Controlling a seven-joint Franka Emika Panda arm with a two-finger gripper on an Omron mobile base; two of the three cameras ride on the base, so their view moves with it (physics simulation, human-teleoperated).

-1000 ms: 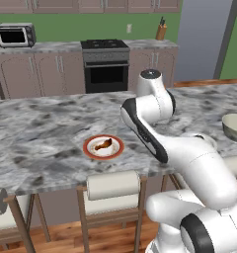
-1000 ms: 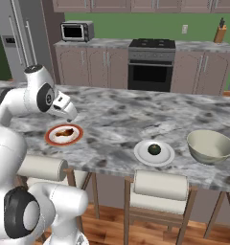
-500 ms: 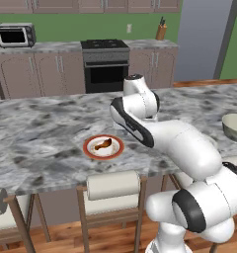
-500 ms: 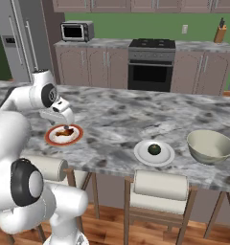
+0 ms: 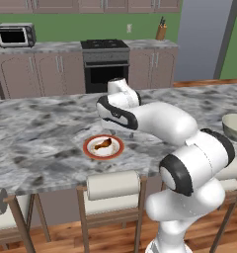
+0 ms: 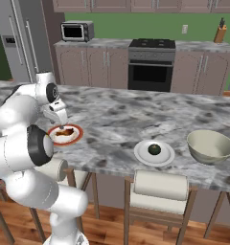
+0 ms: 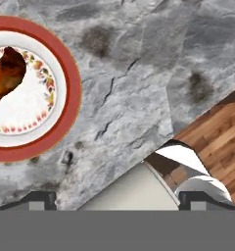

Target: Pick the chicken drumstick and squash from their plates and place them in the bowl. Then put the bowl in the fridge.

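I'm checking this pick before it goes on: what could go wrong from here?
The pincer looks open over bare counter, off to the side of the chicken drumstick; descending now would likely miss it. The red-rimmed plate sits near the counter's front edge, so a nudge might push it off.

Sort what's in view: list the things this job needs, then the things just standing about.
Needed for the job:
chicken drumstick on the red-rimmed plate
squash on the white plate
bowl
fridge
gripper

Standing about:
toaster oven
oven
knife block
stools
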